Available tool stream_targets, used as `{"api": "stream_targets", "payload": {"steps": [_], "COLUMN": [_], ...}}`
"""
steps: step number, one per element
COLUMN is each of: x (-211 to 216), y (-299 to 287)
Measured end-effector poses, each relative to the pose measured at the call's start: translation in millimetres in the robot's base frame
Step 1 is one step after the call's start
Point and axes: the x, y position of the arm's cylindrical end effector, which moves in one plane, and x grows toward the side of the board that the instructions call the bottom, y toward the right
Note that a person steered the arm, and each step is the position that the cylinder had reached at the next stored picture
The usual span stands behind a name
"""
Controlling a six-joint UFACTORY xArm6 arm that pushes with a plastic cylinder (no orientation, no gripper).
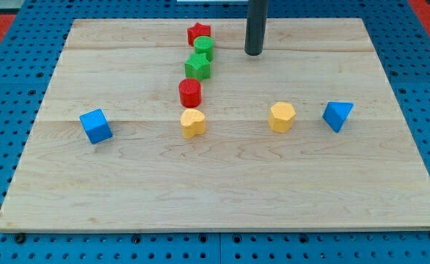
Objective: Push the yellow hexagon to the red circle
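Below the end effector's tip [253, 53] and slightly toward the view's right, well apart from it, the yellow hexagon [282, 116] is found resting flat on the wooden counter [222, 183]. The end effector is a plain rod without jaws, so nothing can be opened, closed or gripped; no block is touched by it. The red circle [190, 92] is located below the tip and to its left, with a yellow heart-like block [193, 123] just beneath it, nearly touching.

The hexagon is judged to be a small, rigid, light block that should slide readily on the smooth wood. No hold can be taken; contact is best made on its right-hand face, near mid-height of the side, so that it is driven leftward. An off-centre push is judged likely to spin it or let it slip off the rod.

Also noted: a blue triangular block [337, 115] just right of the hexagon, a green star [197, 67], a green round block [204, 48], a red star [199, 33] and a blue cube [96, 126].
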Motion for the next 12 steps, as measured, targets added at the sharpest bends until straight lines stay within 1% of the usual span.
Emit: {"api": "stream_targets", "payload": {"steps": [2, 3, 4, 6, 8, 10, 11, 12], "x": [-8, 30, 63, 59, 43, 42, 48, 69], "y": [1, 42, 51, 51, 51, 51, 56, 61]}}
